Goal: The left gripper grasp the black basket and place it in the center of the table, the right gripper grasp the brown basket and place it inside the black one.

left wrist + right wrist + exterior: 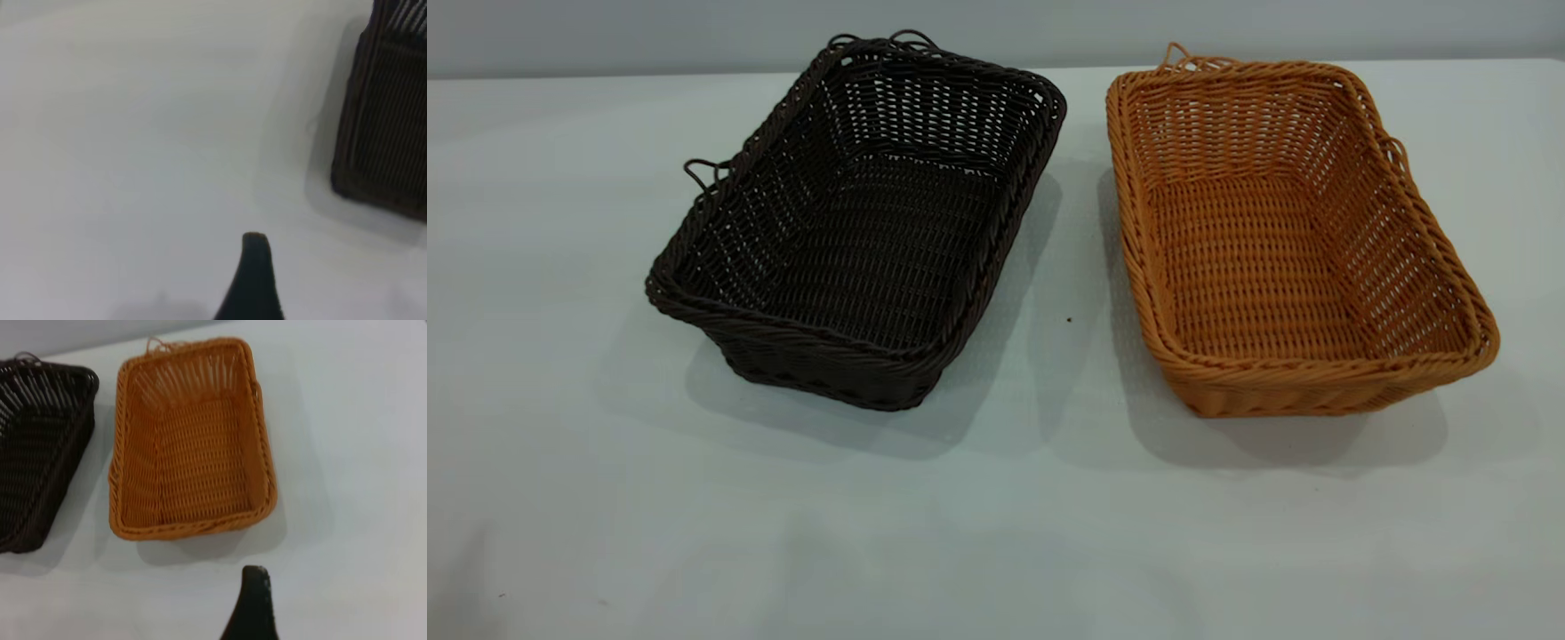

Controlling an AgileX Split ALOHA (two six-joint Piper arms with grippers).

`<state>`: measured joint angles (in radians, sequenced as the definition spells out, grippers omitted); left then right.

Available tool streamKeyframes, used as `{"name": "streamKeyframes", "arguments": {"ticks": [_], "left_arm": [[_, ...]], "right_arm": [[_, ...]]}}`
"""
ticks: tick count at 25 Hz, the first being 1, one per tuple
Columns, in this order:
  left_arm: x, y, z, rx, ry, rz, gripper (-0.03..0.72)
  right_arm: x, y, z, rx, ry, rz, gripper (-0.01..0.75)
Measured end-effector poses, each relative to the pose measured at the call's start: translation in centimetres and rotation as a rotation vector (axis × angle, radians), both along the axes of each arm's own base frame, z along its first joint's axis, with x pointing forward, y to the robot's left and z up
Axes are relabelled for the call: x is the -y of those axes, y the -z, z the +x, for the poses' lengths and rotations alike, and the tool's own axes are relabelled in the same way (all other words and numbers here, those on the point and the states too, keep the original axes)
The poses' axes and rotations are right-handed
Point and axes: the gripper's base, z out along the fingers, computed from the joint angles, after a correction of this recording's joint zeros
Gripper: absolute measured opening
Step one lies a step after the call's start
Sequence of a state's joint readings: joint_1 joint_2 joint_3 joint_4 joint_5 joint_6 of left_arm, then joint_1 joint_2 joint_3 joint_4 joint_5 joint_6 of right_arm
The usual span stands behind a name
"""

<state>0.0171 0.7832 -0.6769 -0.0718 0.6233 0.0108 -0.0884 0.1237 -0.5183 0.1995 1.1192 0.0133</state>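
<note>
The black basket (pixel 854 231) stands on the white table (pixel 996 533) at left of centre, empty. The brown basket (pixel 1280 240) stands beside it on the right, also empty, with a gap of bare table between them. Neither arm shows in the exterior view. In the left wrist view only a dark piece of my left gripper (pixel 253 280) shows above bare table, apart from a corner of the black basket (pixel 387 133). In the right wrist view a dark piece of my right gripper (pixel 252 603) hovers just short of the brown basket (pixel 190 447), with the black basket (pixel 40 447) beside it.
A small dark speck (pixel 1069 319) lies on the table between the baskets. The table's far edge (pixel 605 76) runs behind both baskets against a grey wall. Bare tabletop stretches in front of the baskets.
</note>
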Motion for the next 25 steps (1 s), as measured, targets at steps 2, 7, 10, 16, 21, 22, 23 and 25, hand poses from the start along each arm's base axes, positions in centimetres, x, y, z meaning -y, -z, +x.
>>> {"name": "streamKeyframes", "arguments": {"ticks": [2, 7, 10, 16, 21, 22, 23, 25], "left_arm": [[0.2, -0.1, 2.8, -0.023, 0.026, -0.012, 0.582], [1.3, 0.8, 9.4, -0.054, 0.112, 0.004, 0.582], [2.9, 2.6, 13.3, -0.076, 0.180, 0.029, 0.582], [6.4, 7.7, 20.3, -0.136, 0.313, 0.090, 0.582], [8.1, 12.1, 24.5, -0.204, 0.342, 0.097, 0.582], [8.4, 13.3, 25.1, -0.226, 0.347, 0.098, 0.582], [8.7, 14.3, 25.8, -0.241, 0.354, 0.101, 0.582], [9.3, 16.3, 26.8, -0.270, 0.363, 0.103, 0.582]], "right_arm": [[0.1, -0.1, 0.5, -0.011, 0.003, 0.003, 0.565], [0.2, -0.6, 1.7, 0.023, 0.016, 0.016, 0.565], [0.2, -0.8, 2.5, 0.013, 0.017, 0.035, 0.565], [0.2, -0.8, 4.8, -0.037, 0.026, 0.086, 0.565], [0.3, 0.0, 7.1, -0.148, 0.036, 0.113, 0.565], [0.3, 0.2, 7.6, -0.171, 0.041, 0.120, 0.565], [0.4, 0.3, 8.1, -0.187, 0.046, 0.127, 0.565], [0.4, 0.8, 9.2, -0.240, 0.051, 0.147, 0.565]]}}
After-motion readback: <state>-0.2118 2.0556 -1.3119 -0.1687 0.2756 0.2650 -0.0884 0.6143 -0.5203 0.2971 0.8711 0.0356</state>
